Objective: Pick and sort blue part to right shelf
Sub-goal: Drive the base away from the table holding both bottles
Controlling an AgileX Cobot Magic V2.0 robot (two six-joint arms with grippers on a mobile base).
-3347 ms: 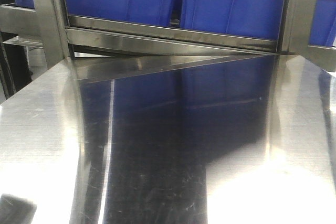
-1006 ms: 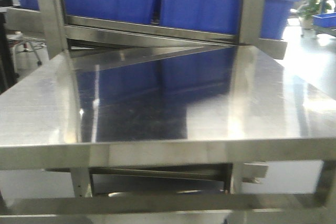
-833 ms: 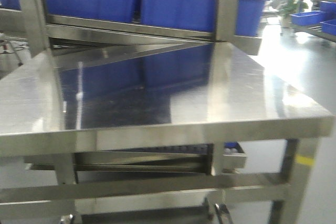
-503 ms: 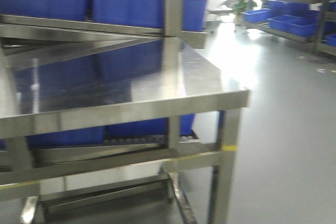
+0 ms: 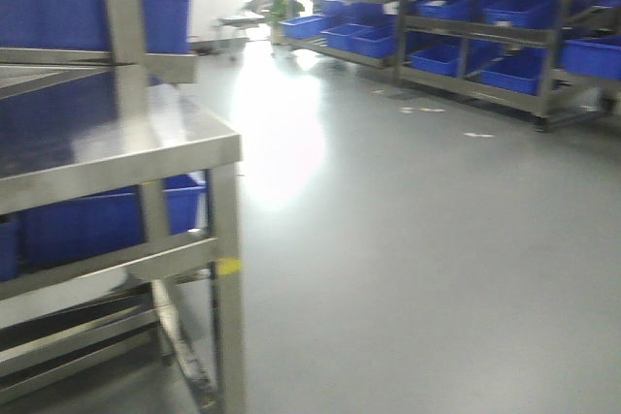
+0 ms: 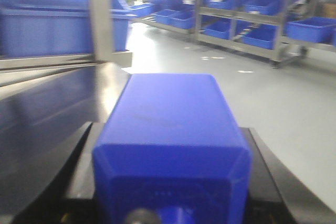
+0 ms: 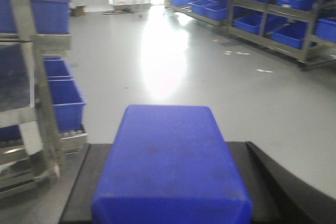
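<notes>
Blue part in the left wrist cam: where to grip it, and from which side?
Take the blue part on its two flat long sides, closing in from left and right, as the left gripper holds it now. Those faces look flat and parallel. The sloped shoulders at the near end would likely let it slip.

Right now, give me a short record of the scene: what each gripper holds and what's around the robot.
left gripper: shut on left blue block
right gripper: shut on right blue block
steel table: left in front view, blue bins beneath
far racks: across the grey floor, to the right, stocked with more bins
image quality: blurred
</notes>
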